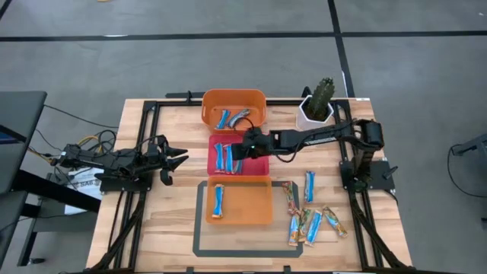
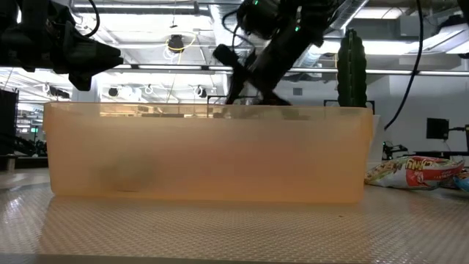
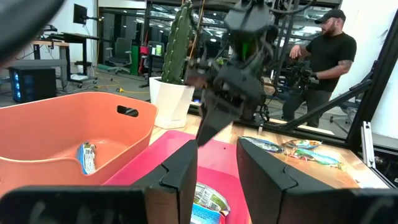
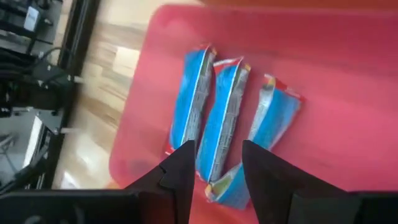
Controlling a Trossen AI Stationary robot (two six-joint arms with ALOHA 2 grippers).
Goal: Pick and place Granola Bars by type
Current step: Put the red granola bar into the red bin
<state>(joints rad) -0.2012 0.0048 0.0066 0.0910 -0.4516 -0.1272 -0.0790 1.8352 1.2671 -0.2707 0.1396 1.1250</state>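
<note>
Right gripper over pink-red tray at table centre, fingers apart, holding nothing; 3 blue-and-white bars lying side by side beneath. Left gripper waiting at 9 o'clock, fingers parted, empty. More bars in orange bin at 12 o'clock, 1 in near orange tray, loose bars at 4 o'clock.

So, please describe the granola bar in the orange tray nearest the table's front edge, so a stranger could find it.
Find the pink-red tray at mid-table; the flat orange tray lies just in front of it. The blue-and-white bar lies alone at its left end.
</note>
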